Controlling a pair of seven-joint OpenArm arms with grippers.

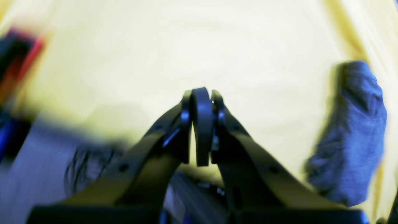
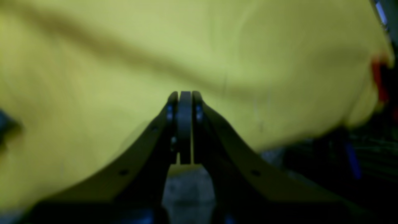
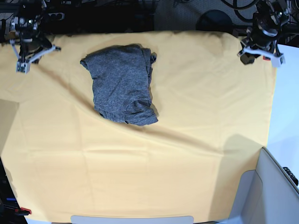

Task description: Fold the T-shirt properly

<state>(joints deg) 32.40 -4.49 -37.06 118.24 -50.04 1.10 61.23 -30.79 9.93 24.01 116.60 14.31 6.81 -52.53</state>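
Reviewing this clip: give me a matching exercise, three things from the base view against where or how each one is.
Things:
1. T-shirt
2. left gripper
3. right gripper
4. table cloth

States:
A. yellow, spread over the table
B. shut, top left of base view
C. grey, lying bunched on the cloth
D. shut, top right of base view

Pairs: 1-C, 2-D, 3-B, 4-A

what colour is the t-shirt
Mottled heather grey, plain; the T-shirt shows best in the base view.
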